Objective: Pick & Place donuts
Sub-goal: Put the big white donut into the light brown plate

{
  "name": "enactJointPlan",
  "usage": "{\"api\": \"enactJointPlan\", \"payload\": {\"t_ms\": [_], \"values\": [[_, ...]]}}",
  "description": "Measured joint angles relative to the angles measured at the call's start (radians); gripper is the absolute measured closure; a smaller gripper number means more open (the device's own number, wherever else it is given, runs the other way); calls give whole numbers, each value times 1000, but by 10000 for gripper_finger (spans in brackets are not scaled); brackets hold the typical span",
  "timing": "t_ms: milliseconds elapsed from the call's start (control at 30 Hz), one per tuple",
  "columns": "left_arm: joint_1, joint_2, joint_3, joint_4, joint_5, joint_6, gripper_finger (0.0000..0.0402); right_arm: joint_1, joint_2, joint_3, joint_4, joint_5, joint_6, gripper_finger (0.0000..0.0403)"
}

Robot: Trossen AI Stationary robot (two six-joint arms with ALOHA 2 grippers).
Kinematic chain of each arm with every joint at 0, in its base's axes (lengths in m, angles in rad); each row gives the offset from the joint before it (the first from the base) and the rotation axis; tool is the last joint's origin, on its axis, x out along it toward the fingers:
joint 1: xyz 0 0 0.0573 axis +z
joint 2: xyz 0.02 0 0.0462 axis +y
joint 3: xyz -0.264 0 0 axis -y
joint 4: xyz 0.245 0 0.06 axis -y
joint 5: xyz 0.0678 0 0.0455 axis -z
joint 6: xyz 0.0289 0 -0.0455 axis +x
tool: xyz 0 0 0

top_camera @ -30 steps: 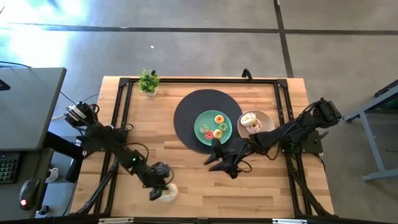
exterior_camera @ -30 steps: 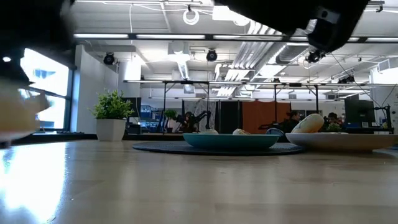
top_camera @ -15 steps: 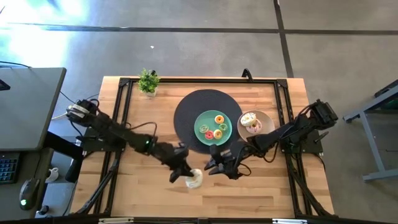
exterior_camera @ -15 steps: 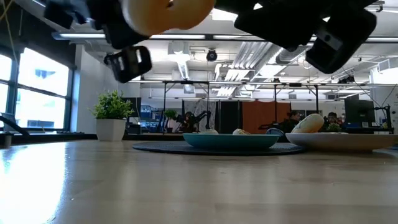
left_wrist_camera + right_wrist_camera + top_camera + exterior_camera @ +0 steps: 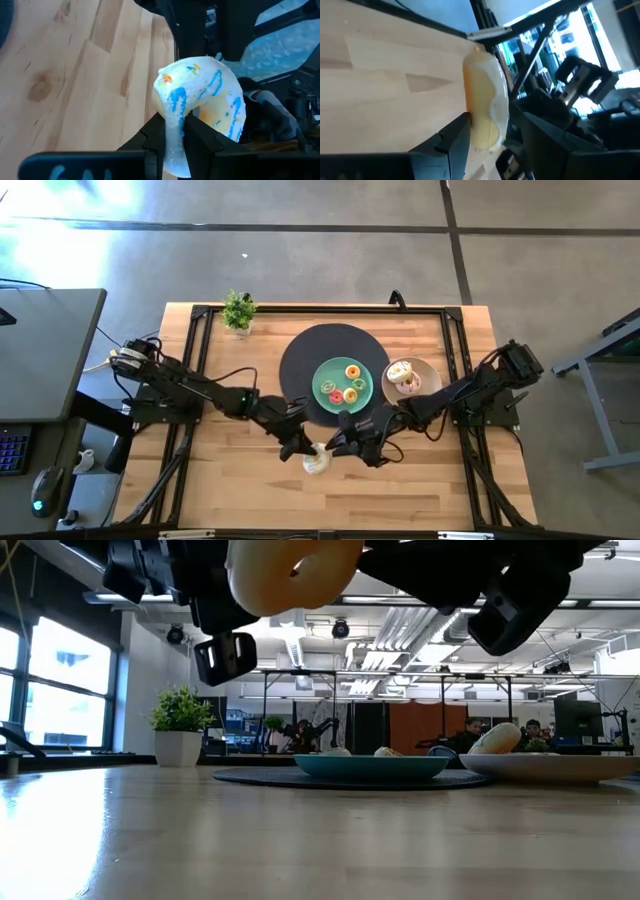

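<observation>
A toy donut [image 5: 200, 95] with white icing, blue streaks and sprinkles hangs above the table's near middle [image 5: 318, 461], high in the low view [image 5: 295, 570]. My left gripper [image 5: 174, 127] is shut on it, reaching in from the table's left [image 5: 305, 450]. My right gripper [image 5: 338, 448] comes from the right and stands open, one finger on each side of the same donut [image 5: 485, 100]. Five small donuts lie on the teal plate [image 5: 325, 380]. More donuts sit in the tan bowl [image 5: 428, 380]. My left gripper pinches one side of the donut's ring [image 5: 172, 112] between its two fingers. The fingers come nearly level from the table's left. The rest of the ring stands out beyond the fingertips, tilted and lifted clear of the table. My right gripper: I cannot tell whether a finger [image 5: 460, 130] touches the donut's side.
The plate rests on a round black mat [image 5: 300, 360], with the bowl just to its right. A small potted plant [image 5: 238, 310] stands at the far left. Black frame rails [image 5: 195, 370] run along the table's left, right and far edges. Bare wood lies along the near edge.
My left gripper has carried the donut from the near left of the table toward the right and up. It has ended close in front of my right gripper. The donut is higher above the table than before. My right gripper has rolled where it stands.
</observation>
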Motion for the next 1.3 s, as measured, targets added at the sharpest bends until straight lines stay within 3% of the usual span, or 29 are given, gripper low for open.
{"api": "enactJointPlan", "payload": {"t_ms": [133,567,900,1100,1200,1300], "values": [[14,0,0,1,-9,8,348,0,0,0,0,-47,12,234],[13,0,-1,42,-9,22,341,-1,0,0,-3,-52,53,251],[13,1,-1,42,-56,63,270,-1,-1,0,-9,-49,108,312],[13,1,-1,39,-93,112,213,2,-1,0,-117,-46,206,355],[15,0,-1,-6,-135,160,190,18,-1,0,-194,57,291,377],[27,1,-1,-74,-195,237,173,45,-3,0,-284,285,394,391]]}}
